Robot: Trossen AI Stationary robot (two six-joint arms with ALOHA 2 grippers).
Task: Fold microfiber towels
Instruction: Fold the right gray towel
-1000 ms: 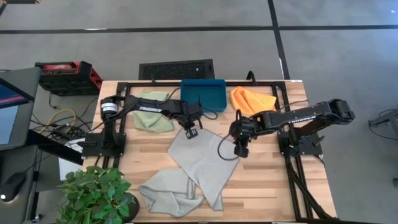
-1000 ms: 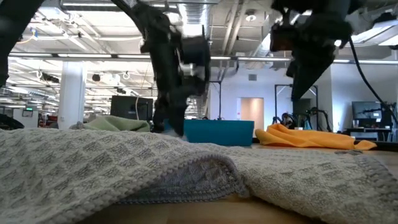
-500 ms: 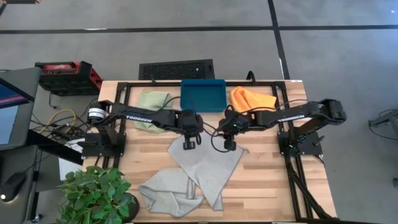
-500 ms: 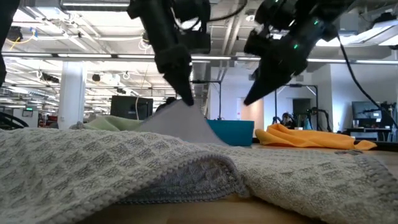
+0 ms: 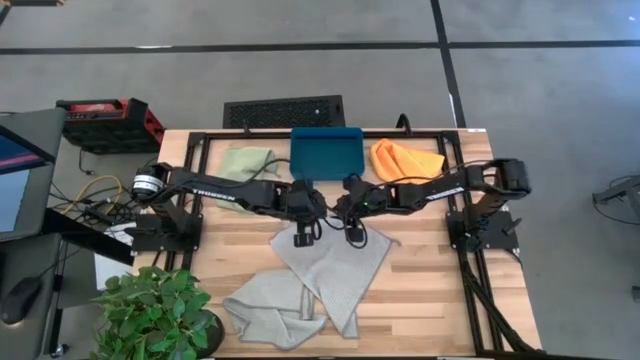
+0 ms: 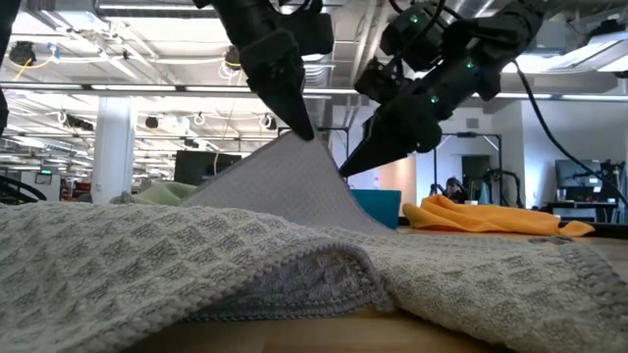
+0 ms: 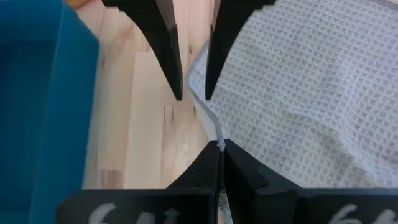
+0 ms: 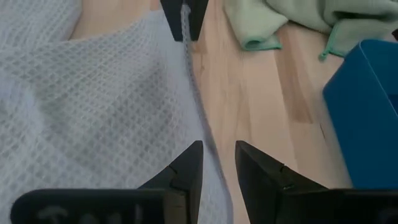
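Where low view blurs, left gripper (image 7: 219, 147) pinches grey towel (image 7: 298, 93).

tray (image 5: 325, 152) at table (image 5: 430, 300) back centre, one towel (image 5: 243, 165) left of it, another (image 5: 405, 158) right, spread towel (image 5: 335, 270) mid-table before tray, crumpled towel (image 5: 265, 310) at front left overlapping it, left gripper (image 5: 303, 238) and right gripper (image 5: 352, 232) side by side over spread towel's back edge

Teal tray (image 5: 326, 153) at table's (image 5: 420, 300) far edge, plant (image 5: 155, 312) nr corner.
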